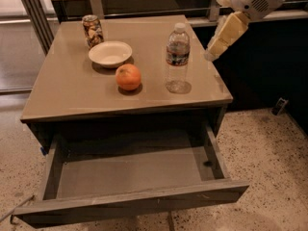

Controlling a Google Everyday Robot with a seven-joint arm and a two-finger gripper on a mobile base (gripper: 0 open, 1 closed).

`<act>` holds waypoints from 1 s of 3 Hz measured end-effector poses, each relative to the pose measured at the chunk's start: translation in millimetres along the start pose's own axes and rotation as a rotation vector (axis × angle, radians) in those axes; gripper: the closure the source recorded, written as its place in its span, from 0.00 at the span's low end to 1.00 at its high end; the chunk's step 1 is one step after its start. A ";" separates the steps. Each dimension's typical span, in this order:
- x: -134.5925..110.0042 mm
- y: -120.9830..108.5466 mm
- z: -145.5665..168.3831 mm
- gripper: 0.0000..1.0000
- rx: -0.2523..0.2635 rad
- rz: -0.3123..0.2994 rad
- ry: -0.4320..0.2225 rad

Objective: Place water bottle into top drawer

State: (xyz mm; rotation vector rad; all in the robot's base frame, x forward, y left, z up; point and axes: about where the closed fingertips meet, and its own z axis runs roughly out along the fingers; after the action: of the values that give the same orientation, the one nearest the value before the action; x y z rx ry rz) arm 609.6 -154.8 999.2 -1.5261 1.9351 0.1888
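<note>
The water bottle (177, 58) stands upright on the right part of the tabletop, clear with a white cap and a dark label band. The top drawer (130, 173) is pulled wide out below the table's front edge, and its grey inside holds nothing. My gripper (222, 38) hangs in the air at the upper right, its cream fingers pointing down and left, a short way right of the bottle's upper half and apart from it. It holds nothing.
An orange (128, 77) lies left of the bottle. A white bowl (110, 54) and a short patterned can (92, 31) stand further back left on the table (67, 93). A dark cabinet wall is at the right, speckled floor below.
</note>
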 end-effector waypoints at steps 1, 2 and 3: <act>-17.0 -17.5 25.5 0.00 -0.049 0.062 -0.121; -25.9 -23.8 45.0 0.00 -0.095 0.111 -0.196; -29.4 -22.7 61.0 0.00 -0.131 0.140 -0.230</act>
State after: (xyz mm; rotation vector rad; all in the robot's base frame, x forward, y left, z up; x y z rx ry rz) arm 657.8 -107.9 975.1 -1.3828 1.8741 0.5376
